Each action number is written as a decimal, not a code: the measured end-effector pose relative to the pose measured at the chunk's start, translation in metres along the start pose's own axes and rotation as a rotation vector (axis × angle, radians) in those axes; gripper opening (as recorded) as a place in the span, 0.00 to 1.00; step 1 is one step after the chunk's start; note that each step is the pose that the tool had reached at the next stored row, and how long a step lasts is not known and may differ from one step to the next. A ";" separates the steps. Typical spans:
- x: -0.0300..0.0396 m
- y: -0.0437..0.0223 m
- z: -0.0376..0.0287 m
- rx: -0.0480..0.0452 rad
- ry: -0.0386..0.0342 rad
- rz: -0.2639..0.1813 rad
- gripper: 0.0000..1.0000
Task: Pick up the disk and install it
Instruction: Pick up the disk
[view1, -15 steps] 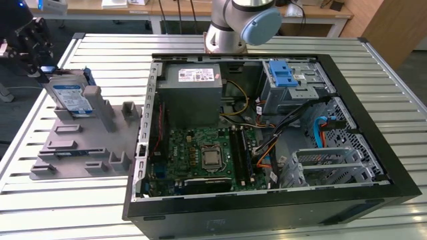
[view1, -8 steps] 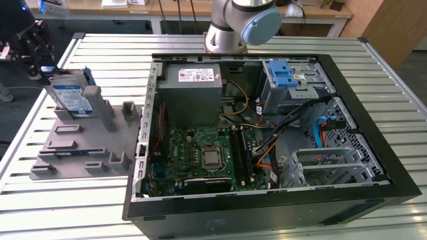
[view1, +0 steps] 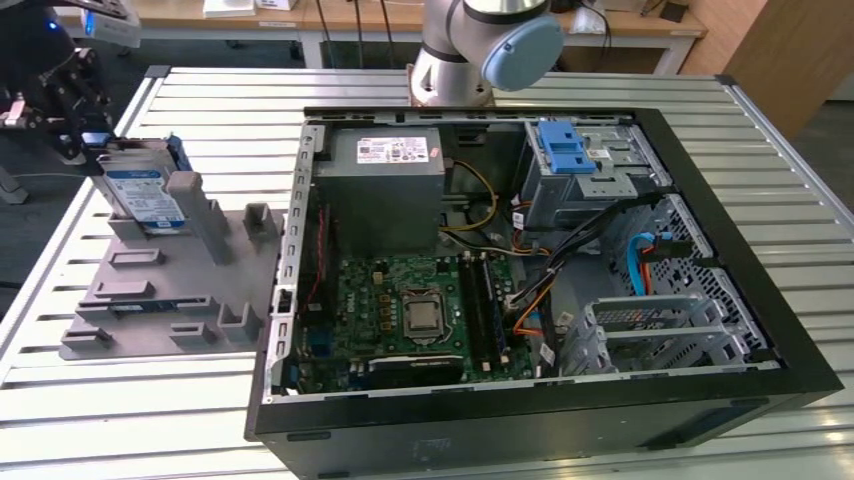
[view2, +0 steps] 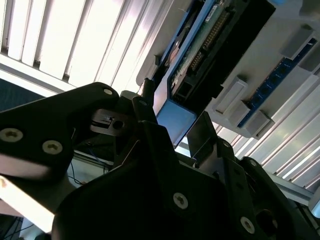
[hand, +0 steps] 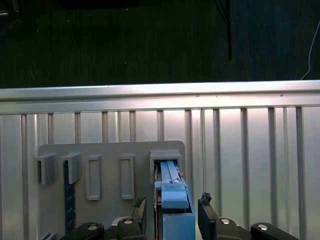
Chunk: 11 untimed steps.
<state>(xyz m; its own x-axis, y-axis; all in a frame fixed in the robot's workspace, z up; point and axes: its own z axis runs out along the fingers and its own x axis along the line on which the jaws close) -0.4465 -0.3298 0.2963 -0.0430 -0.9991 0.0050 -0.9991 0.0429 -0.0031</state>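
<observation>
The gripper (view1: 87, 135) is at the exterior view's left edge, over the slatted table (view1: 107, 420). The disk (view1: 143, 190) is directly below it, standing on edge in a slot of the grey holder plate (view1: 147, 290). The open computer case (view1: 534, 425) is well apart from the gripper, toward the exterior view's right. The disk is not in it.

The jaws stand apart and straddle the disk's upper edge. In the first wrist view one finger (hand: 139, 210) has a thin gap to the disk's blue rail (hand: 172, 197); the other finger (hand: 206, 210) is just beside it, maybe touching. As far as I can judge it is not clamped on anything.

The step in hand looks like the grasp. To do it well, centre the gripper so both fingers meet the disk together. The gap looks uneven, so closing off-centre could tip the disk in its slot. Keep the fingers square to the disk and bite on the body, not just the plastic rail.

View differences:
- **First wrist view:** looks down along the disk's edge, so it gives the finger gaps and the slot line-up.
- **Second wrist view:** gives the disk's board side (view2: 200, 47) with its connector row, plus the holder's blocks beyond.
- **Exterior view:** gives the label (view1: 150, 205) side and how far off the case sits.
</observation>
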 end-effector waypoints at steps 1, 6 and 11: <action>0.0000 0.0001 0.0002 0.0000 0.0001 0.004 0.53; -0.0001 0.0001 0.0026 0.0003 0.0000 0.016 0.53; -0.0001 0.0001 0.0045 0.0001 0.0005 0.016 0.51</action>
<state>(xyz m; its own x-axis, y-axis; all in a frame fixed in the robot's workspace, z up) -0.4465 -0.3298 0.2918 -0.0591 -0.9982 0.0055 -0.9982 0.0591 -0.0033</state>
